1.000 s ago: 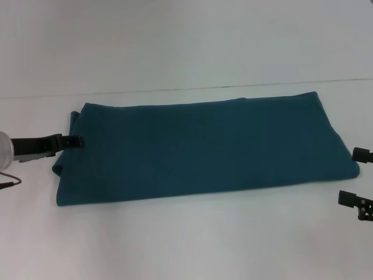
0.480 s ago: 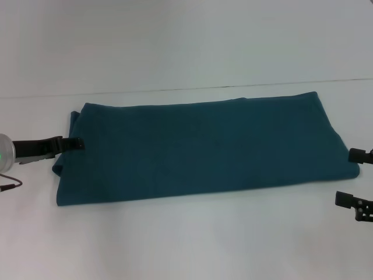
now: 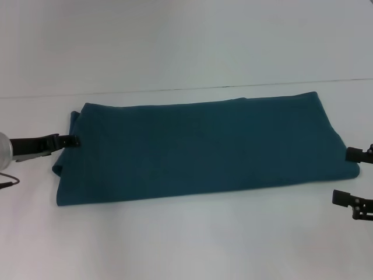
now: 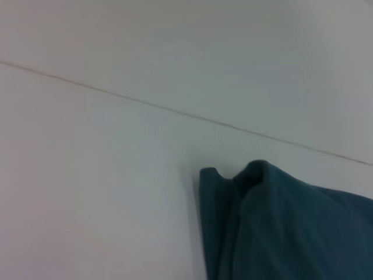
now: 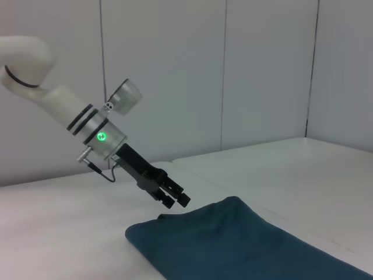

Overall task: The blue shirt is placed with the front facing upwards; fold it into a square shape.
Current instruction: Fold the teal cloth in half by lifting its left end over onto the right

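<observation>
Jaws on the left gripper (image 3: 74, 140) are seen open at the shirt's (image 3: 198, 146) 9 o'clock edge; whether cloth is between them cannot be told. In the right wrist view the same gripper (image 5: 175, 198) is seen hovering just above a shirt (image 5: 245, 245) corner, fingers open. The shirt is laid across the middle of the table (image 3: 175, 245) as a long folded band, its lettering not visible. At 3 o'clock the right gripper (image 3: 355, 178) is seen wide open, holding nothing, with one finger (image 3: 356, 154) high over the shirt's edge and the other beside it over bare table.

Risks are judged as follows: only the top layer may be caught, so lower layers would slide apart; uneven lifting by the two grippers would skew the band and spoil the square.
</observation>
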`<state>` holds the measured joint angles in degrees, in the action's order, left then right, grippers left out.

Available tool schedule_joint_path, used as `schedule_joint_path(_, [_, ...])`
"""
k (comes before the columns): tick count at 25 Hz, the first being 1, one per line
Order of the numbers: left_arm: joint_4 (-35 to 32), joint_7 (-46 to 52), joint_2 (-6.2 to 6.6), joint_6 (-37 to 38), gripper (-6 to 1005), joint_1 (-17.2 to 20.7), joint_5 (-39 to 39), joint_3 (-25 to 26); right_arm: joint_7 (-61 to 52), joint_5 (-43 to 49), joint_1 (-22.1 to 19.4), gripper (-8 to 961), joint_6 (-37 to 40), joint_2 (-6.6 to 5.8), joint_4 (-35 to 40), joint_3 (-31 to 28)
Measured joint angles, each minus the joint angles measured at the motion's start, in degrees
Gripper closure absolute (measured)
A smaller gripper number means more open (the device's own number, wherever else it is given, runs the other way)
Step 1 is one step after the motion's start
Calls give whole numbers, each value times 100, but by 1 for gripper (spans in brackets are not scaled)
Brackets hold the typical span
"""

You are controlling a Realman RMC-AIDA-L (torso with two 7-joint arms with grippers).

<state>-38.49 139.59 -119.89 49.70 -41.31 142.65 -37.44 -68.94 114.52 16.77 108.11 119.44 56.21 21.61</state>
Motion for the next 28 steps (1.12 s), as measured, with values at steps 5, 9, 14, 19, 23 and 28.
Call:
schedule_joint_path(5, [55,-2,-4,-77,152,-3,2,1,-5,0,9,12,-9,-6,-22,15])
schedule_joint_path(9, [218,-1,-3,-197,152,-47,96,0,-10,0,14,12,-16,-2,-23,43])
schedule_joint_path(14, [319,-3,-25,-349,153,-77,136,-88,-68,0,34,12,-16,-3,-22,51])
schedule_joint_path(19, [337,-1,-52,-420,152,-79,139,-147,-70,0,50,11,-16,-7,-23,54])
schedule_joint_path(23, [392,0,-72,-478,152,-80,141,-148,-70,0,54,11,-16,-9,-22,63])
schedule_joint_path(28, [439,29,-77,-472,153,-95,141,-149,-69,0,54,11,-24,-9,-22,64])
